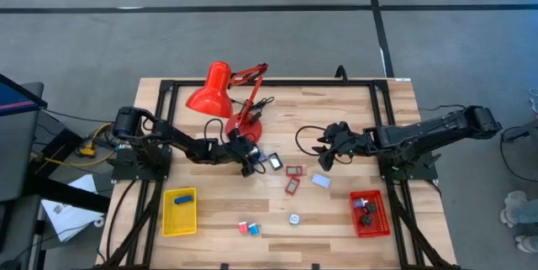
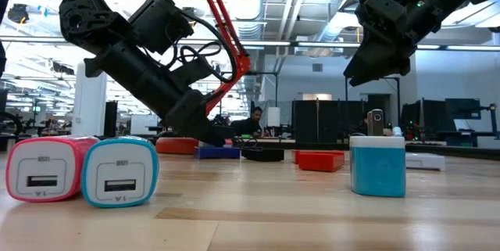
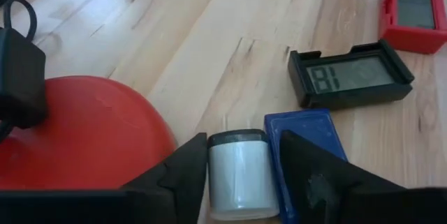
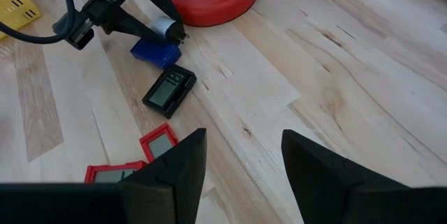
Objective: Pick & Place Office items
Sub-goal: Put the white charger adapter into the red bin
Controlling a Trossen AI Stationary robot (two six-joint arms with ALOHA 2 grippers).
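Left gripper (image 3: 241, 175) closing round white jar (image 3: 239, 172) mid-table, beside lamp base (image 3: 84, 133), not firmly clamped. Blue pad (image 3: 307, 130) touches one finger; could drag along or jar slip. Right gripper (image 4: 241, 158) hovers, parted, empty.

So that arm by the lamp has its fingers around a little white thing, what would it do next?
Probably finish closing, then lift. The left gripper straddles the white cylinder, which lies on the table between the red lamp base and a blue block, leaving little room.
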